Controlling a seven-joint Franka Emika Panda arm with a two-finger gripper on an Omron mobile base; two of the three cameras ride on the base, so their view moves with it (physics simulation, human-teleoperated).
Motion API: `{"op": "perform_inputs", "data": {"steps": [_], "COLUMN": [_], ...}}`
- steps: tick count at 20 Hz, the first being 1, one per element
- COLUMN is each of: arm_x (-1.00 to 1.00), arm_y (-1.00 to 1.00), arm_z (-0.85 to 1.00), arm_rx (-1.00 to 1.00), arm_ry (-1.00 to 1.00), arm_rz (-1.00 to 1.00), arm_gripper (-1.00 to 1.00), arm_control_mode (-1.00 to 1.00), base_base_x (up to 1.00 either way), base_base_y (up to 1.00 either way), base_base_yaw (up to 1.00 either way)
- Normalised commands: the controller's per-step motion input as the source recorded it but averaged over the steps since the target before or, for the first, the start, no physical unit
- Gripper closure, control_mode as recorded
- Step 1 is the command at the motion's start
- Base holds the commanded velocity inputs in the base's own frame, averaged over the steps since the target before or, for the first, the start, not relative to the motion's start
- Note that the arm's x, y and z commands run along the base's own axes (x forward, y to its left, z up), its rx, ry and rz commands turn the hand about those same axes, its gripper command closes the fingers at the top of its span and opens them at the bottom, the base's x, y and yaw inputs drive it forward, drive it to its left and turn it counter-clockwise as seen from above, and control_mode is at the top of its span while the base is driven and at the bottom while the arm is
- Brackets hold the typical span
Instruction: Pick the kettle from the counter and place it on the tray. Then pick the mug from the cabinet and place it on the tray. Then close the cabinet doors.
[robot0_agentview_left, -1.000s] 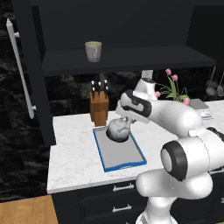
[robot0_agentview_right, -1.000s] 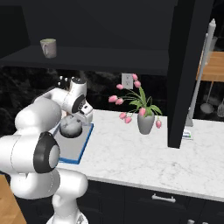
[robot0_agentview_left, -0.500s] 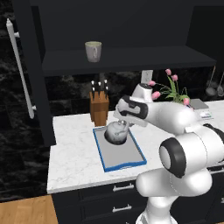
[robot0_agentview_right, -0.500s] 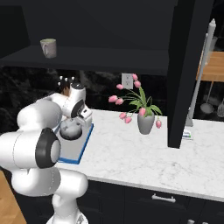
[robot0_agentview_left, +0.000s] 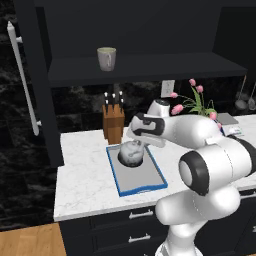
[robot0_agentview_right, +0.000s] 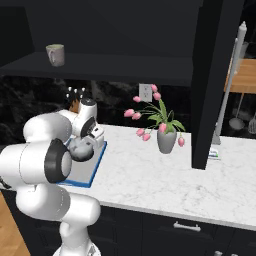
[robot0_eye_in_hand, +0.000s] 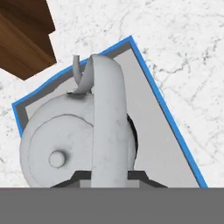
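In the left base view, the kettle (robot0_agentview_left: 131, 152) is seen over the far end of the tray (robot0_agentview_left: 145, 181), near the knife block (robot0_agentview_left: 113, 123) on the counter (robot0_agentview_left: 82, 185). The gripper (robot0_agentview_left: 138, 145) is held low at the kettle's top, the arm reaching in from the right. The first step, setting the kettle on the tray, is judged to be nearly done; whether the base is already resting on the tray cannot be told. The mug (robot0_agentview_left: 106, 58) is upright on the cabinet (robot0_agentview_left: 135, 67) shelf, and the left door (robot0_agentview_left: 30, 85) is swung wide.

In the right base view, the kettle (robot0_agentview_right: 80, 148) is partly hidden by the arm, with the gripper (robot0_agentview_right: 89, 141) just above it and the blue rim of the tray (robot0_agentview_right: 96, 167) beneath. The mug (robot0_agentview_right: 55, 54) is on the shelf, well apart from the hand. The right door (robot0_agentview_right: 214, 75) is open, with a vase (robot0_agentview_right: 166, 140) of pink tulips near it.

In the hand view, the kettle (robot0_eye_in_hand: 78, 135) is mottled grey-white, squat and round, with a small lid knob and a handle that curls at its end. The broad top handle is gripped between narrow jaws. A release is called for next, then a lift clear and a reach up to the mug.
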Motion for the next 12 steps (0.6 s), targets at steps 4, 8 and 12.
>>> {"op": "perform_inputs", "data": {"steps": [4,8,12], "arm_x": [0.10,0.02,0.00], "arm_y": [0.11,0.12,0.01], "arm_z": [-0.28,-0.32,-0.15], "arm_rx": [0.00,0.00,0.00], "arm_ry": [0.00,0.00,0.00], "arm_rz": [0.00,0.00,0.00], "arm_gripper": [1.00,-1.00,-1.00], "arm_control_mode": [-1.00,-1.00,-1.00], "base_base_x": [0.00,0.00,0.00], "base_base_y": [0.00,0.00,0.00], "base_base_yaw": [0.00,0.00,0.00]}}
